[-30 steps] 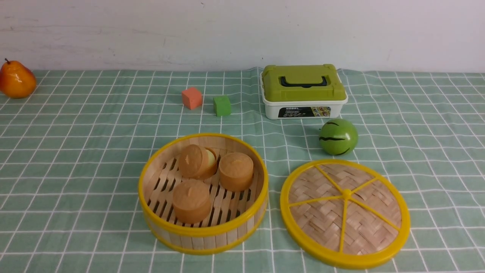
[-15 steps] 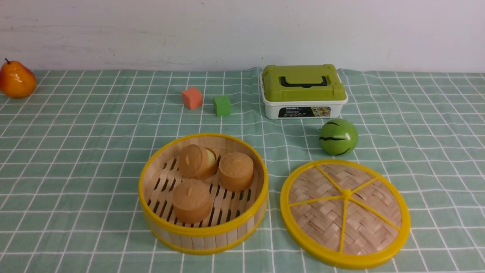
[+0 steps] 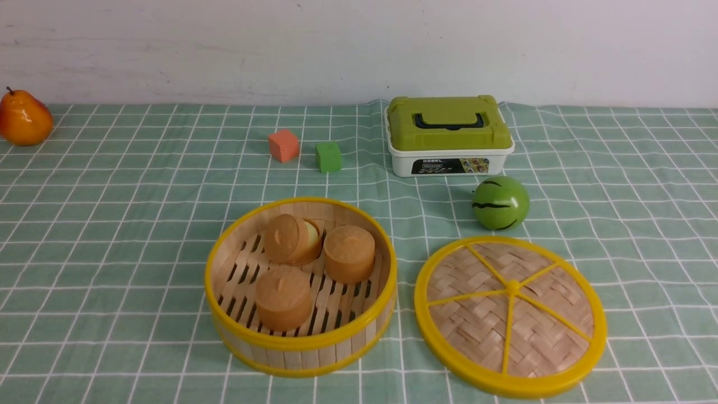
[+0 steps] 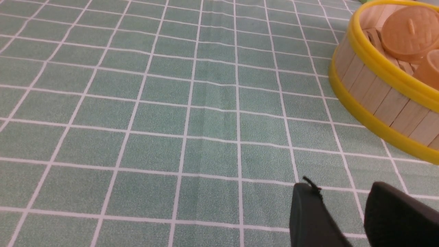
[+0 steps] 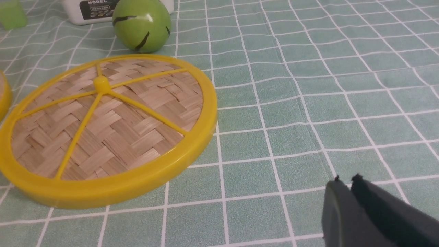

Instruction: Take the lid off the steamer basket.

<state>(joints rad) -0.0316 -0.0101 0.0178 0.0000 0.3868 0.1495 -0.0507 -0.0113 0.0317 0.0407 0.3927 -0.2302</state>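
Steamer basket (image 3: 301, 336) front centre on tablecloth (image 3: 112, 224), three buns (image 3: 349, 253) inside, lid (image 3: 510, 316) flat just right of it, ball (image 3: 500, 202) behind lid, box (image 3: 450, 135) further back, two cubes (image 3: 328, 156) left of box, pear (image 3: 24, 118) far back left.

The front view looks forward and down over the whole worktop (image 3: 112, 224) to the wall. Both wrist views sit low and close: the left shares the steamer basket (image 4: 374, 99), the right shares the lid (image 5: 103, 130) with the front view.
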